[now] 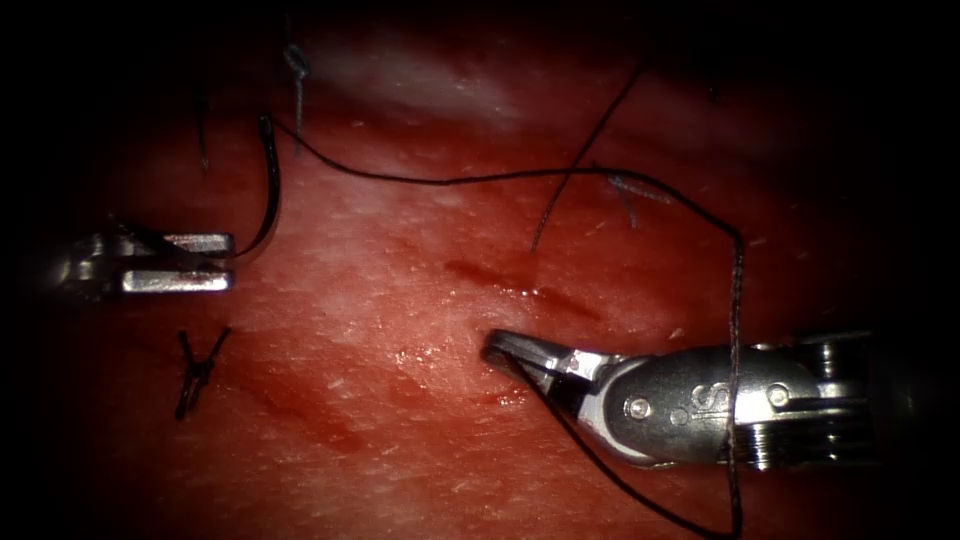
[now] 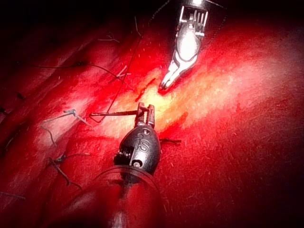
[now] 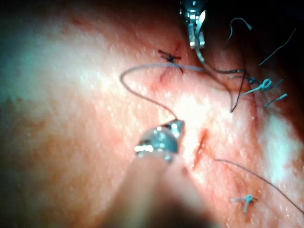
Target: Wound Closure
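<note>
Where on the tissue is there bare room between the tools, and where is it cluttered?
Bare tissue lies between the left tool, holding the needle, and the right tool, holding thread. Crowded: thread and cut ends above, a knot below the left tool.

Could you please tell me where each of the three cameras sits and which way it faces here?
Endoscope: above and in front of the tissue; left hand holds the needle near its middle, right hand holds thread.
Left wrist: looks along its shaft at the left hand; right hand beyond.
Right wrist: looks along its shaft at the right hand; left hand beyond.
Shared: all show both hands.
</note>
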Available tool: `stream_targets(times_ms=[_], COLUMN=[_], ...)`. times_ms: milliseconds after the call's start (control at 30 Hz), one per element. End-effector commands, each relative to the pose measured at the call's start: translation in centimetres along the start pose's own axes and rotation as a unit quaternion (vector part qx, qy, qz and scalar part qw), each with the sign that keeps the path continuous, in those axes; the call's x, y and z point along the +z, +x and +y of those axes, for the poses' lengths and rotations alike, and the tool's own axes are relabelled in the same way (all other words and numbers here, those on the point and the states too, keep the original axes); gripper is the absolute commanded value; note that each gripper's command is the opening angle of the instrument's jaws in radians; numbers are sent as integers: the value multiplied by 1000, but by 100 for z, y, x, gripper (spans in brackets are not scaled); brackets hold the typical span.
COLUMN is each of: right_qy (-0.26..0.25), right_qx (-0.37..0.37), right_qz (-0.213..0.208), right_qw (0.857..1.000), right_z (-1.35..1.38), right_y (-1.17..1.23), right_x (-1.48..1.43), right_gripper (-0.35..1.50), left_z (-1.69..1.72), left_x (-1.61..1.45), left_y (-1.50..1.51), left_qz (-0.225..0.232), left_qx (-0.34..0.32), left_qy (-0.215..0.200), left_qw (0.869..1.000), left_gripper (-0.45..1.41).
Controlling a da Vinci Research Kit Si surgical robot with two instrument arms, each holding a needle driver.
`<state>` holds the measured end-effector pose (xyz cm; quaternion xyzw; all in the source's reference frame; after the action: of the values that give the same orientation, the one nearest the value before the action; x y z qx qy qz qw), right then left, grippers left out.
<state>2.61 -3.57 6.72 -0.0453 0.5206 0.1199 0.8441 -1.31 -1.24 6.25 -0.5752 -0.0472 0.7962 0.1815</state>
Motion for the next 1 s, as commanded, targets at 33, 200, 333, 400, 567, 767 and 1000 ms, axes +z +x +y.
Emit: stream_targets(times_ms=[33,200,333,400,567,767,1000], right_qy=[3,22,41,45,62,70,71], right_qx=[-3,-20,-33,-38,-51,-58,-59], right_qz=[3,21,17,15,2,-5,-5], right_qw=[1000,999,998,998,997,996,996], right_z=[-11,-46,-61,-63,-79,-86,-79], right_y=[7,37,60,65,87,94,84], right_x=[2,-16,-25,-26,-33,-27,-31], right_gripper=[-35,-35,-35,-35,-35,-35,-35], left_z=[2,2,3,3,0,-15,5], left_x=[6,6,5,5,-3,-13,-38], left_y=[-4,-3,-3,-4,-4,-1,-3], left_qz=[0,0,0,1,2,-44,-168], left_qx=[0,0,0,0,0,-73,-80], left_qy=[0,0,-1,-1,-4,68,85], left_qw=[1000,1000,1000,1000,1000,994,979], left_gripper=[-45,-45,-45,-45,-45,128,137])
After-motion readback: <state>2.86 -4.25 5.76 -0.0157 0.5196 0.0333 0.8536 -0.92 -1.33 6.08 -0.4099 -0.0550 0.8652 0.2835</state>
